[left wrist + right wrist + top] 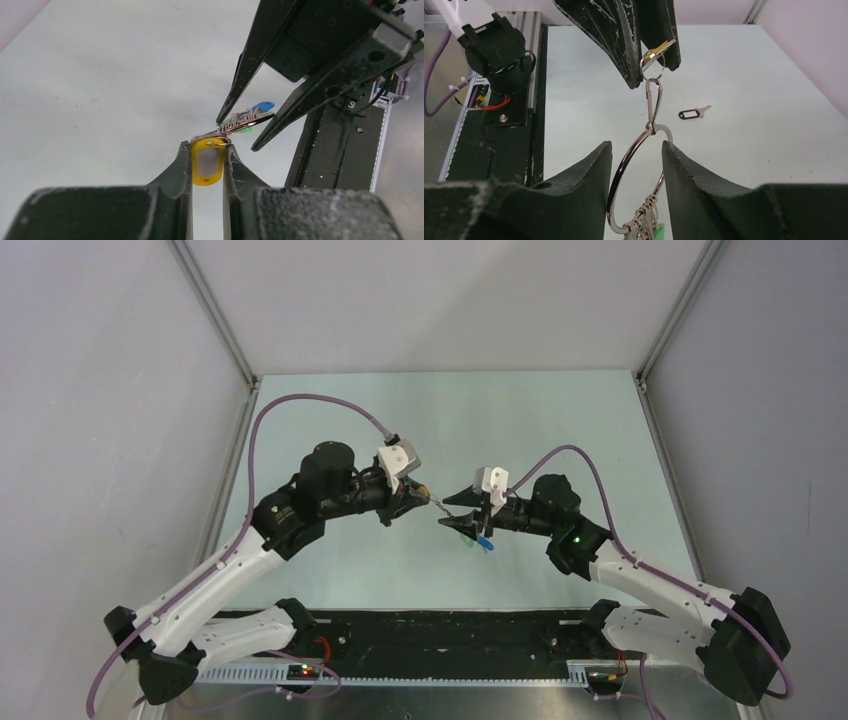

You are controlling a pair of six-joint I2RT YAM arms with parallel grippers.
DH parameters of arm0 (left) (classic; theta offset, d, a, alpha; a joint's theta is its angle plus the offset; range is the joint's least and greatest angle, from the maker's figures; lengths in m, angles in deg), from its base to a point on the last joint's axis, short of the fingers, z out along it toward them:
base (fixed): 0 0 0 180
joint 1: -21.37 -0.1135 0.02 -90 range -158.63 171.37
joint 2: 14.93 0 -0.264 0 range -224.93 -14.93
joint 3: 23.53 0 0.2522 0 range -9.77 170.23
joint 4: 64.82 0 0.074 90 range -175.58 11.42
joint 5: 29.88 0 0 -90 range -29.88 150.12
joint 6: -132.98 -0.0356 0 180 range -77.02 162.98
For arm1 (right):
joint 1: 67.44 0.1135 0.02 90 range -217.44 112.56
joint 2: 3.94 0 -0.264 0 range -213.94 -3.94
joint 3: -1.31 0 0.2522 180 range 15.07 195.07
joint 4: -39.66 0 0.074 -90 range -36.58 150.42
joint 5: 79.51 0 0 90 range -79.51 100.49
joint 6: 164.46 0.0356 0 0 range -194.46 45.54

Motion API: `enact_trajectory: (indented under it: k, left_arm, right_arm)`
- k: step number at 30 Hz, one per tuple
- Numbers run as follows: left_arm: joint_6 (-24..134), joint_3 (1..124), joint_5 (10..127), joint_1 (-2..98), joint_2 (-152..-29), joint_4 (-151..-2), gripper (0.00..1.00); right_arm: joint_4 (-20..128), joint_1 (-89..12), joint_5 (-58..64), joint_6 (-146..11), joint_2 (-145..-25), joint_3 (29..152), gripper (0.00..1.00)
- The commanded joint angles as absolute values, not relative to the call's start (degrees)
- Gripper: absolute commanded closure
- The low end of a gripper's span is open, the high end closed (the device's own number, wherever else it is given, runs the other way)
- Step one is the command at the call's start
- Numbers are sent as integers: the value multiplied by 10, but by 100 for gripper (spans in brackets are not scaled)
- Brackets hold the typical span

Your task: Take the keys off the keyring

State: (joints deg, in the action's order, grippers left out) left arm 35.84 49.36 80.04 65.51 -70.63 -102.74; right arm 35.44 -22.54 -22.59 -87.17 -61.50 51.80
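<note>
The left gripper point(207, 146) is clenched on the yellow-headed key point(206, 167), the plastic head being pinched flat between both pads above the middle of the pale table point(420, 410). From that key a small silver split ring point(652, 67) and a slim wire clasp point(654, 102) are strung out towards the right. They are hooked onto the large round silver keyring point(615, 180).

The whole chain is thus laid along one line from the left gripper to the right gripper point(637, 146), at a slant to the table's near edge, and that long axis is what the coming move is judged to turn on. The keyring lies straight ahead of the right gripper, between its fingers. These jaws are parted and no pinch on the wire is seen, though whether the ring rests on a pad cannot be told.

The remaining keys point(245, 119), with blue and green heads among them, are gathered at the end of the ring nearest the right wrist, so the right arm is judged the nearer one for working them off.

A black-tagged key point(689, 114) is seen lying flat on the table, well apart from the ring.
</note>
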Motion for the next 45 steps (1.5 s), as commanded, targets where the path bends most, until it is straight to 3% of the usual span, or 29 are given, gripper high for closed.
enact_trajectory:
  k: [1, 11, 32, 39, 45]
  left_arm:
    - [380, 532, 824, 657, -710, -1012, 100]
    - [395, 535, 830, 658, -712, -1011, 100]
    - [397, 539, 831, 659, -714, -1012, 100]
    - [402, 539, 829, 659, -708, -1012, 100]
    - [403, 539, 819, 658, -705, -1011, 100]
  right_arm:
    - [247, -219, -210, -850, -626, 500, 53]
    - [178, -200, -128, -845, -670, 498, 58]
    - [116, -194, -190, -835, -691, 498, 63]
    - [118, -192, -167, -835, -695, 498, 75]
    - [119, -191, -172, -829, -692, 498, 65]
